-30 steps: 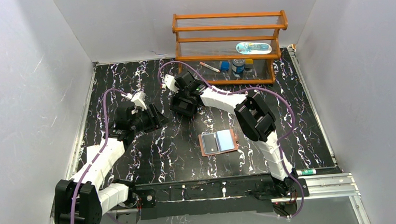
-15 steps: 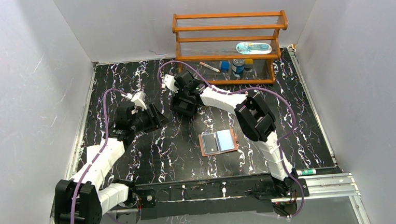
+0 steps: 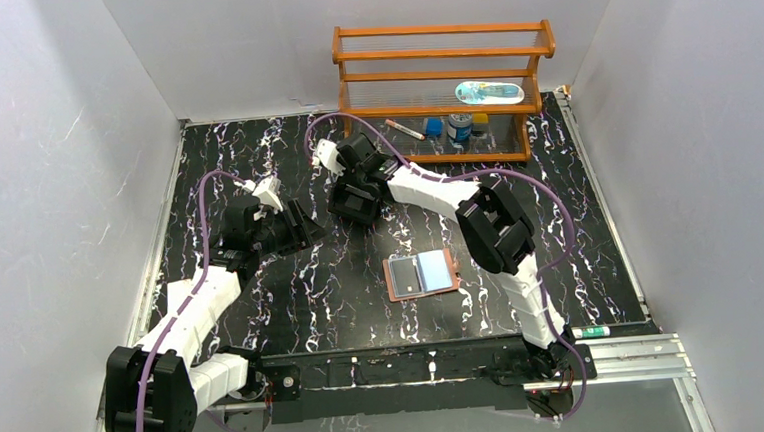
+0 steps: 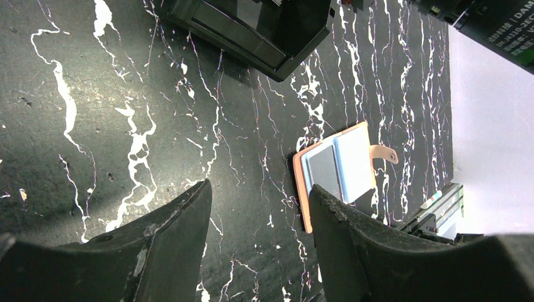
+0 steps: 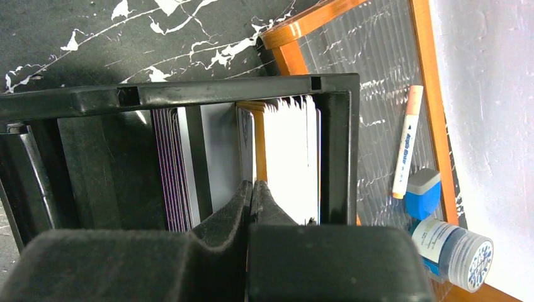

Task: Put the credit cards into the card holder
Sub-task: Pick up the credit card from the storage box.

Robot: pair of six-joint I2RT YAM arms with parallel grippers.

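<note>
The card holder point(image 3: 422, 274) lies open on the table, tan-edged, with a pale blue card and a grey card showing in its pockets. It also shows in the left wrist view point(image 4: 337, 173). Several credit cards point(image 5: 289, 157) stand on edge in a black tray point(image 5: 220, 94). My right gripper point(image 5: 252, 185) reaches down into that tray point(image 3: 355, 206). It is shut, with a thin orange card edge point(image 5: 259, 151) running into the seam between its pads. My left gripper point(image 4: 258, 195) is open and empty, low over the table left of the tray point(image 3: 303, 226).
A wooden rack point(image 3: 445, 82) stands at the back right, just behind the tray. It holds a marker point(image 5: 406, 141), a blue cap, a small jar point(image 5: 450, 251) and a tube. White walls close in both sides.
</note>
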